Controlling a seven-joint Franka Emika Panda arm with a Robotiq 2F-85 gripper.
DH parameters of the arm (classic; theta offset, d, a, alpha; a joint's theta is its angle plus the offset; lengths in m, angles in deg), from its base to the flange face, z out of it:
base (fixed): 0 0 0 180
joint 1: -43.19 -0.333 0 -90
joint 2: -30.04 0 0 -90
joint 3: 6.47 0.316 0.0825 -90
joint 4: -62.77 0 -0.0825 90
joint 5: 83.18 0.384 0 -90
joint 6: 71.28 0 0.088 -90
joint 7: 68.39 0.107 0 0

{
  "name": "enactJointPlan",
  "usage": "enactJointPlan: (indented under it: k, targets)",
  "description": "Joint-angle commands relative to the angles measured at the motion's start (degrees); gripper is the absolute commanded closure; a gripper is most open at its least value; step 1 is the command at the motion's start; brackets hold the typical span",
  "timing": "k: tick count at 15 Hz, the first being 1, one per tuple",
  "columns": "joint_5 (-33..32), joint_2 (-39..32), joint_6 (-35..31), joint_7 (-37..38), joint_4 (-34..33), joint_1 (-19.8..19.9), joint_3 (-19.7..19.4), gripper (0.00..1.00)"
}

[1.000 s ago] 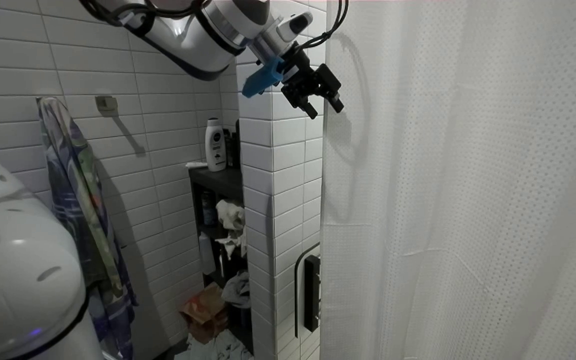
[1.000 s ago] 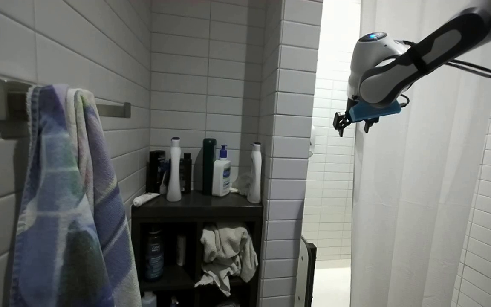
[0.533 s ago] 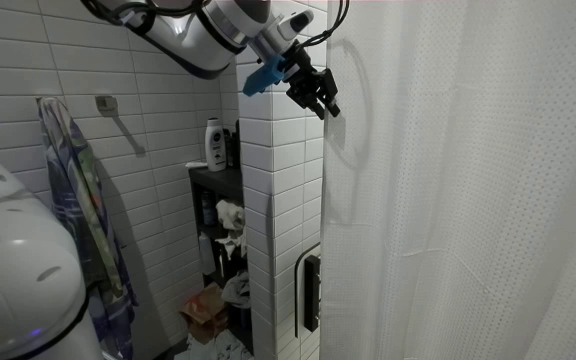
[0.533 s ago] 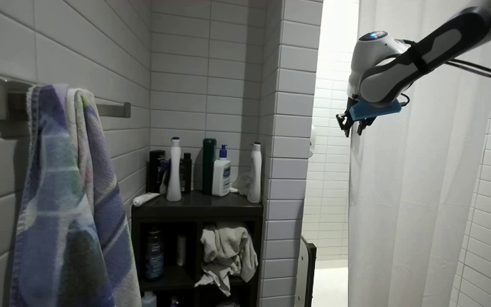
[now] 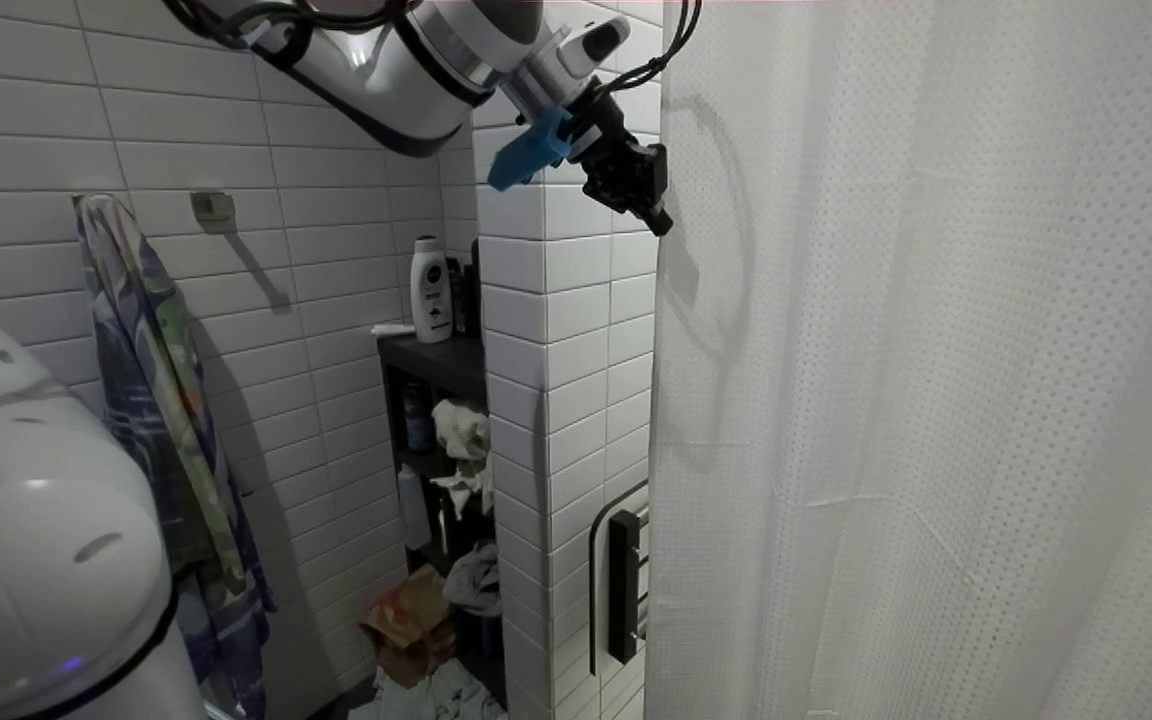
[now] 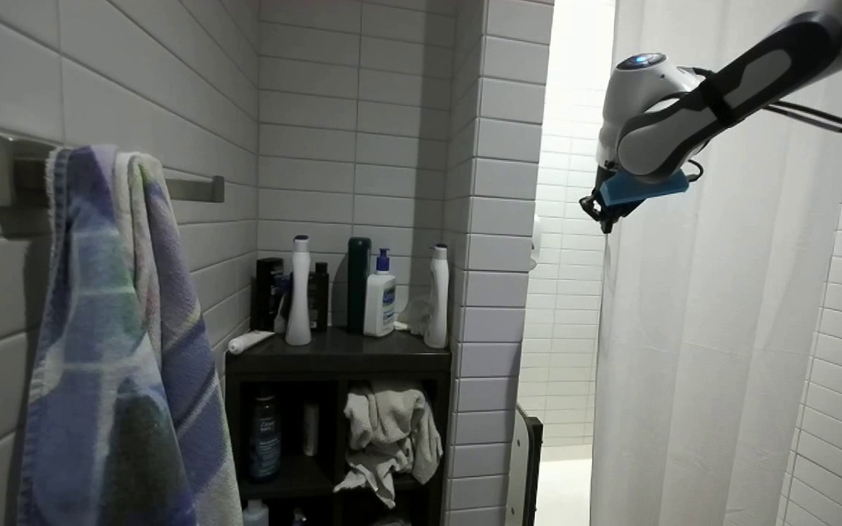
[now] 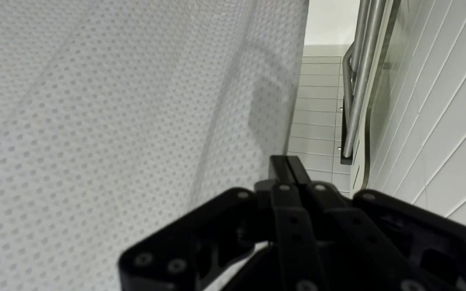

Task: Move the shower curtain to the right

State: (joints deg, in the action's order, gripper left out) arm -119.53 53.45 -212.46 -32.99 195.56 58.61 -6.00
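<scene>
In both exterior views the large white, slightly translucent fabric shower curtain (image 5: 886,380) is hanging in soft vertical folds to the right of the tall white-tiled pillar (image 6: 498,292). The black, 2-fingered gripper (image 7: 286,159) is standing narrow, its tips right of the pillar's upper part — in the wrist view the 2 fingertips are meeting at a thin line, and the curtain's side edge is running straight into them, so the pincer is pinching that edge. A soft grey shadow (image 5: 684,270) is falling on the curtain, also right of the pillar. In an exterior view the white-and-grey jointed robot arm (image 5: 386,90) is slanting down from the pillar's upper left, a blue blocky attachment (image 5: 526,155) sitting near its wrist. Directly left of the pillar a black open-fronted shelf unit (image 6: 340,358) is standing, and on its top a slender white plastic bottle (image 6: 300,299), a tall dark-green bottle (image 6: 358,288) and a white pump bottle (image 6: 379,307) with a blue top are standing upright. A crumpled pale cloth (image 6: 392,427) is drooping from a compartment on the pillar's side. Well left of the pillar a blue, purple and green patterned towel (image 6: 129,329) is hanging — and low to the pillar's left a brown paper bag (image 5: 411,620) is lying.
</scene>
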Motion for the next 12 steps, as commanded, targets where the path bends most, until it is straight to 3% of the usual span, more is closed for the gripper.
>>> enactJointPlan:
  k: [1, 7, 12]
  targets:
    - [0.7, 0.08, -0.78, -2.48, -0.71, 0.95, -1.62, 1.0]
    - [2.2, -0.88, -3.7, -10.23, -2.21, 3.67, -8.03, 1.0]
    - [7.08, -4.1, -8.98, -21.67, -5.88, 6.76, -16.18, 1.0]
